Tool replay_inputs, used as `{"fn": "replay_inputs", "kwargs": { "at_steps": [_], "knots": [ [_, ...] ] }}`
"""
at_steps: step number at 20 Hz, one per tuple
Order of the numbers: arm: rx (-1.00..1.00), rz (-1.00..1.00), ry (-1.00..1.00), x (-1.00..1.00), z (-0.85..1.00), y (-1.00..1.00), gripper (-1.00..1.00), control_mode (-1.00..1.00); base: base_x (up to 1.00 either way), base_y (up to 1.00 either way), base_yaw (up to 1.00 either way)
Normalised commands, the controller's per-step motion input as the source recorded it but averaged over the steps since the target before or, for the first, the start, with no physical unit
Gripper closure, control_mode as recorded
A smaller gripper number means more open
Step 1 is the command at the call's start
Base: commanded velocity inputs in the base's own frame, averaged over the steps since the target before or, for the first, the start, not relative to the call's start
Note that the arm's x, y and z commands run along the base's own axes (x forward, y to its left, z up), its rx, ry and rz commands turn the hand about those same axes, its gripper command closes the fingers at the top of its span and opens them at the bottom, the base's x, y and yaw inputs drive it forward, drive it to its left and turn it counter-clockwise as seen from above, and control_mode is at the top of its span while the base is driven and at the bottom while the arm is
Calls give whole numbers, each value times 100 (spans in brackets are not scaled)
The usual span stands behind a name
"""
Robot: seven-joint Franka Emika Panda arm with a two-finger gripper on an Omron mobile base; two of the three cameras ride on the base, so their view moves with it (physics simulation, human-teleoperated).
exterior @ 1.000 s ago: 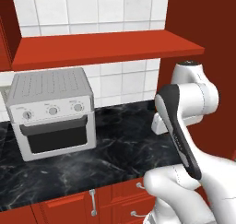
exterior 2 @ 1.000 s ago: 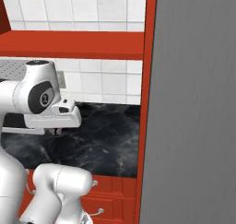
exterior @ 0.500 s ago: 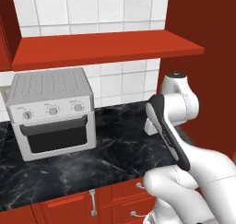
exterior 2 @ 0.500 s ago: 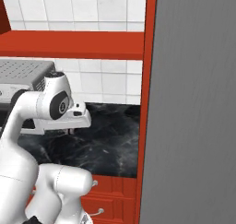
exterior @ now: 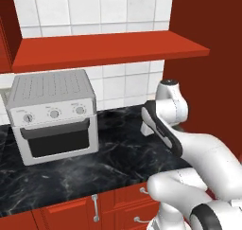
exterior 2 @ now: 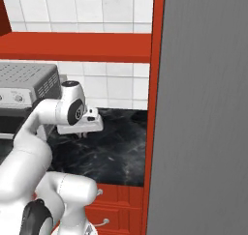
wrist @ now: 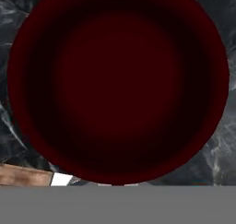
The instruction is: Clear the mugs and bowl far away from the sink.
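While the pincer (exterior 2: 83,133) stays shut, a dark-red round vessel (wrist: 117,85) gapes.

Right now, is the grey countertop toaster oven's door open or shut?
Shut. The grey countertop toaster oven shows its dark glass door flush and upright under the three knobs in the left base view.

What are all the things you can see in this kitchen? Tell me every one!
oven: one, small, silver-grey, on the counter at the left
counter: one, black marble, under the shelf
shelf: one, red, on the wall above the oven
wall tiles: many, white, behind the shelf
cabinets: red, under the counter, with silver handles
tall panel: one, grey, at the right
round thing: one, dark red, close before the hand camera, over the counter; cannot tell what it is
wooden piece: one, brown, beside it
arm: one, white, over the counter; jaws shut
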Motion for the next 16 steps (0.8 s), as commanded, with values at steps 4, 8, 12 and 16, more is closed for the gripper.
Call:
{"fn": "replay_inputs", "kwargs": {
  "at_steps": [4,8,12,16],
  "knots": [
    [0,0,0,56,-25,0,100,-100,0,0,0],
    [0,0,0,50,-25,0,100,-100,0,0,0],
    [0,0,0,48,-23,3,100,-100,0,0,0],
    [2,0,0,48,-27,0,100,-100,0,0,0]
  ]
}}
